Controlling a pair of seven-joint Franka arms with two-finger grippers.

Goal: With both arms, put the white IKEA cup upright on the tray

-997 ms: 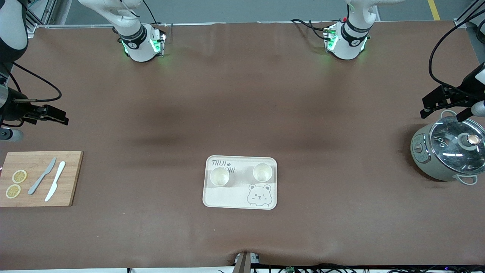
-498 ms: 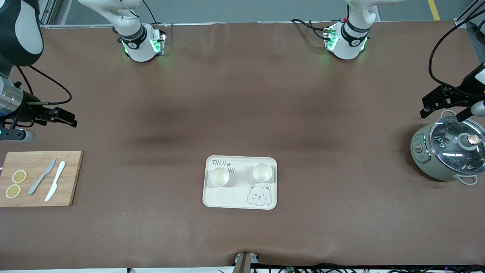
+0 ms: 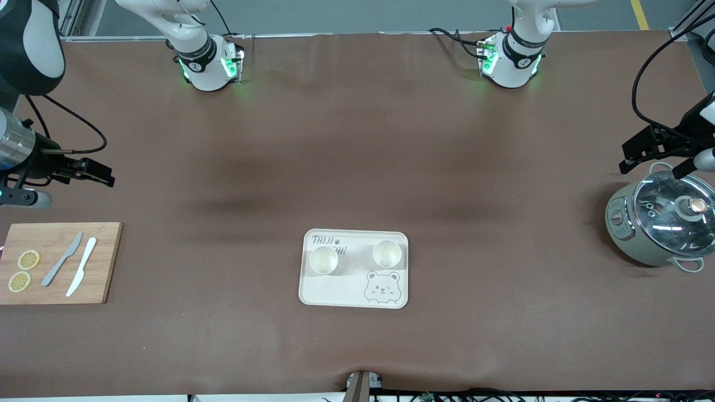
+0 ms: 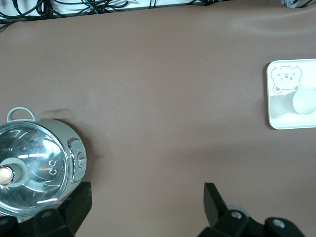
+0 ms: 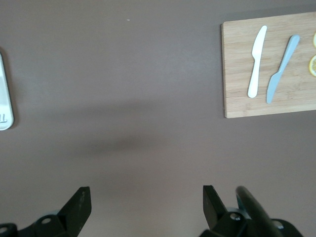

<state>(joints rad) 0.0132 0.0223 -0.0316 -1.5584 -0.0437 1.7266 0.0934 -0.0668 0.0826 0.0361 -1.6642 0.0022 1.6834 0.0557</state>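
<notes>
The cream tray (image 3: 335,291) with the bear drawing lies mid-table, toward the front camera. Two white cups, one (image 3: 323,260) and the other (image 3: 386,253), stand upright on it, mouths up. My right gripper (image 3: 106,176) is open and empty over bare mat at the right arm's end of the table, by the cutting board. My left gripper (image 3: 624,159) is open and empty over the mat at the left arm's end, by the pot. The left wrist view shows the tray (image 4: 289,121) with one cup (image 4: 304,101). The right wrist view shows only the tray's edge (image 5: 4,98).
A wooden cutting board (image 3: 103,262) holds two knives (image 3: 71,265) and lemon slices (image 3: 23,271) at the right arm's end. A grey pot with a glass lid (image 3: 662,223) stands at the left arm's end. The board also shows in the right wrist view (image 5: 237,74), the pot in the left wrist view (image 4: 34,168).
My right gripper has moved a little toward the table's middle, mostly in the first half second. The left arm, the tray and the cups have not moved.
</notes>
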